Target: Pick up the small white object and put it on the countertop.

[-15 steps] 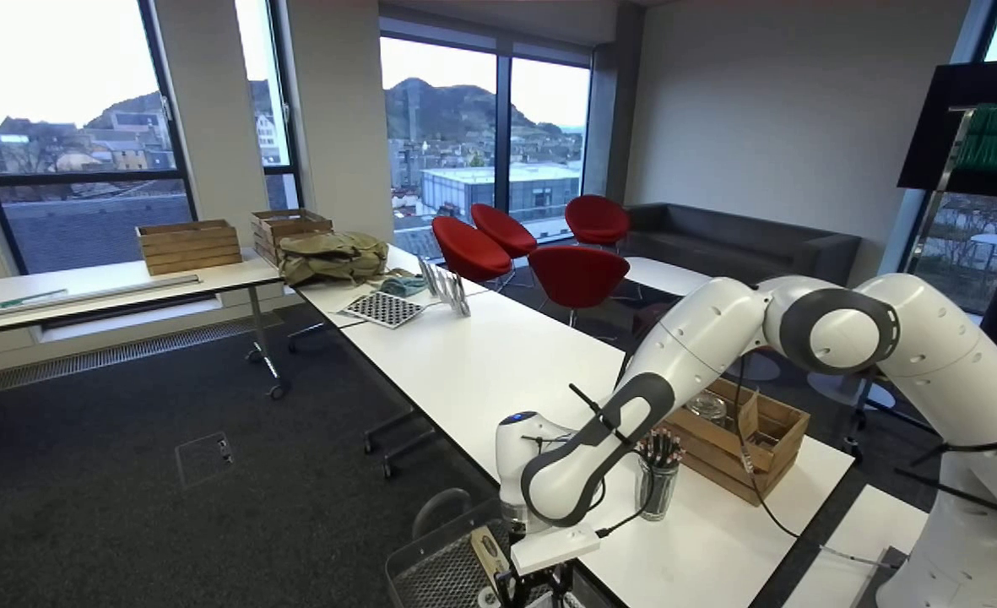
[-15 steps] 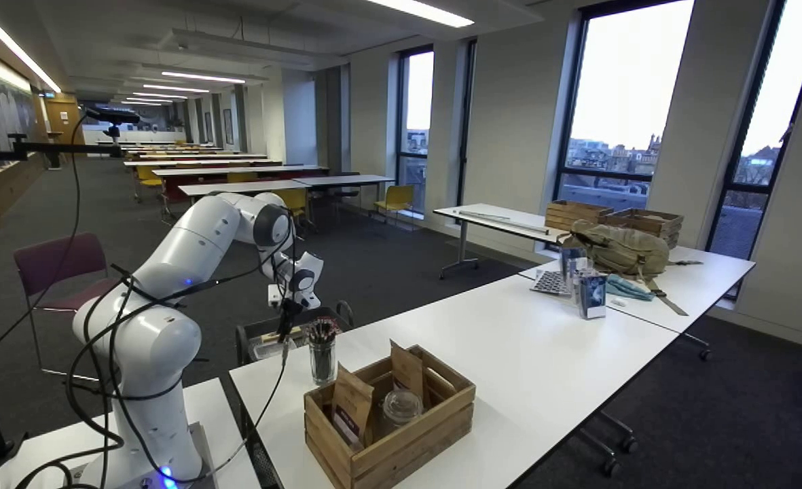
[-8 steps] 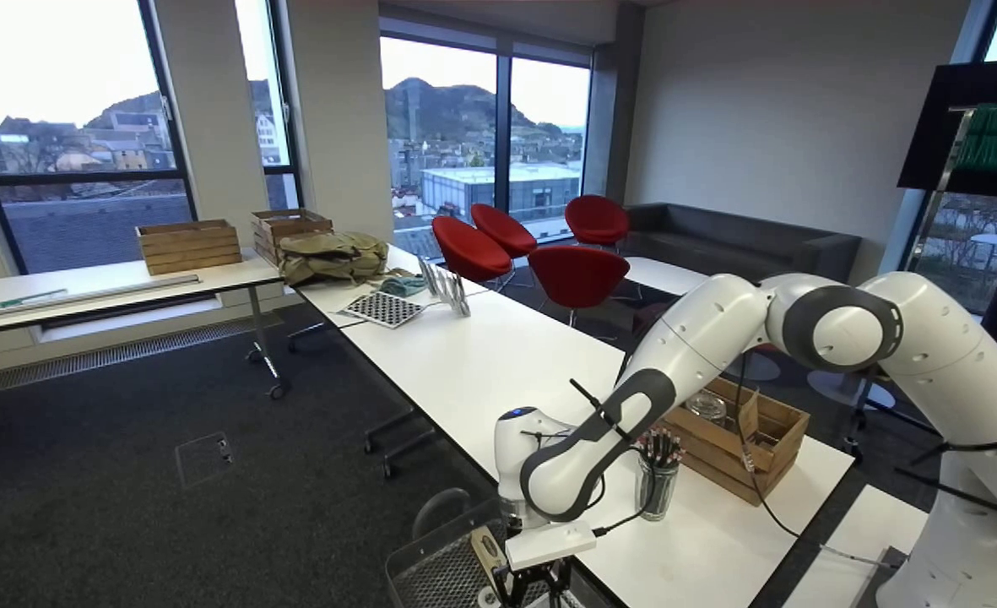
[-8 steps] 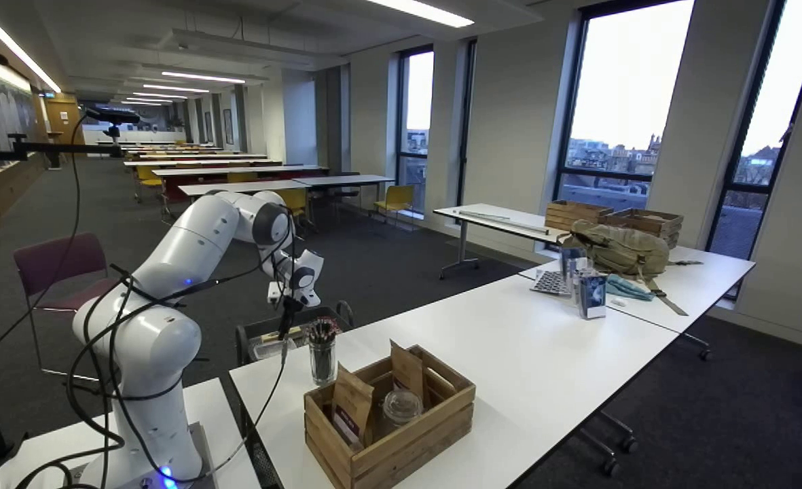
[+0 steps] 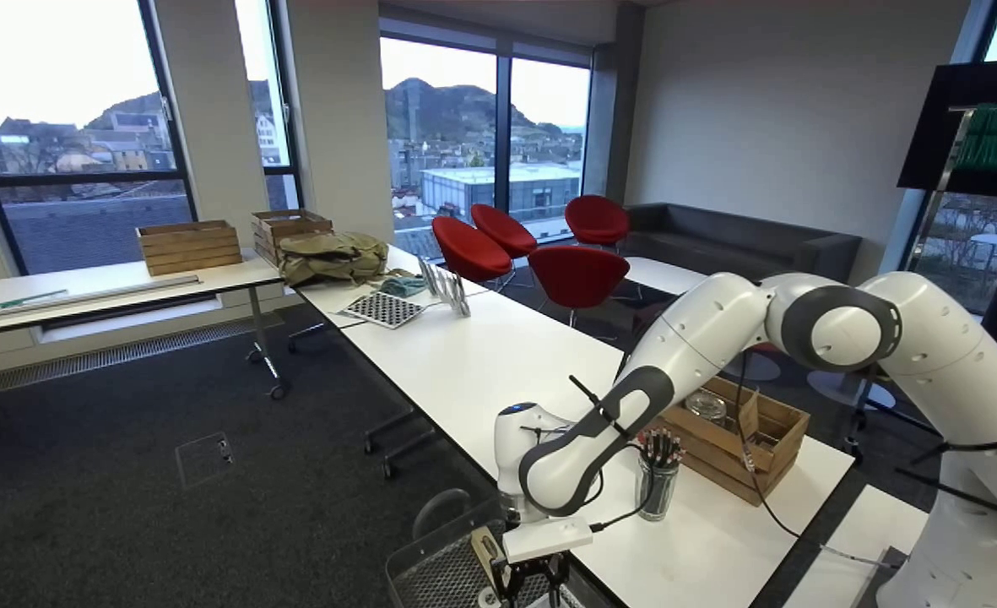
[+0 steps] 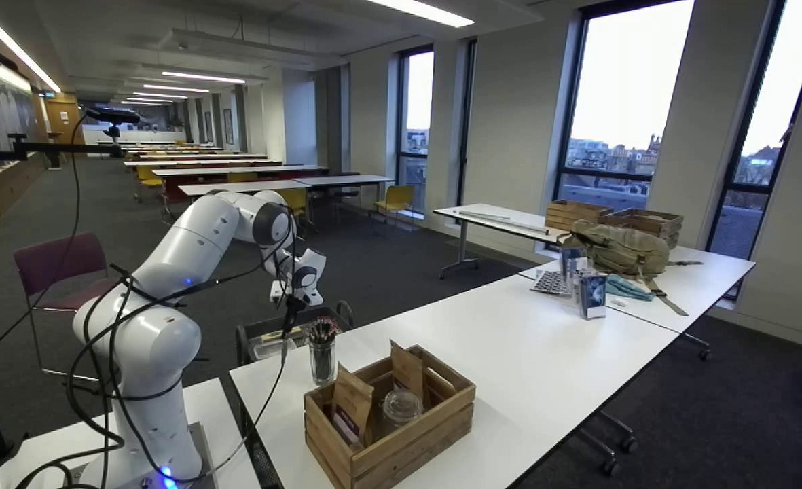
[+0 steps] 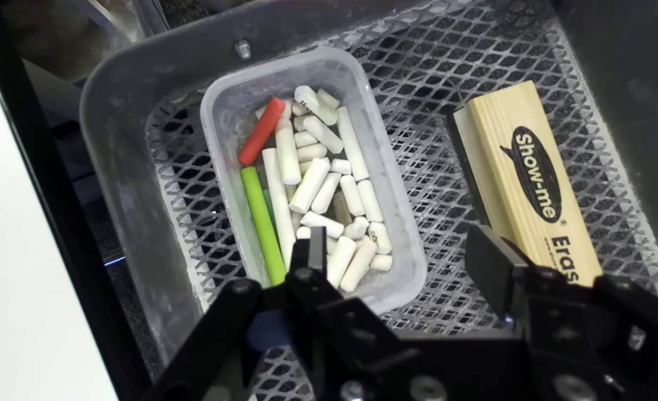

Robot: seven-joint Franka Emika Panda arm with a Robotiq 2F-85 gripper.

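Several white chalk pieces (image 7: 309, 184) lie in a clear plastic container (image 7: 393, 195) in the wrist view. Which piece is the small white object I cannot tell. The container sits in a black mesh tray (image 7: 133, 223) beside the countertop. My gripper (image 7: 396, 236) is open and empty above the tray. One finger overlaps the chalk pieces, the other is near the wooden eraser. In an exterior view the gripper (image 5: 533, 583) hangs over the tray. The glossy white countertop (image 5: 498, 355) shows in both exterior views (image 6: 482, 346), and its edge fills the left of the wrist view (image 7: 22, 278).
A wooden eraser (image 7: 535, 184) lies in the tray. Red (image 7: 262, 131) and green (image 7: 263, 225) sticks share the container. On the countertop stand a glass of pencils (image 6: 322, 360) and a wooden crate (image 6: 390, 421). A patterned board (image 5: 384, 310) and backpack (image 5: 333, 256) lie farther along.
My gripper has risen slightly in an exterior view. The tray and the things on the countertop have not moved.
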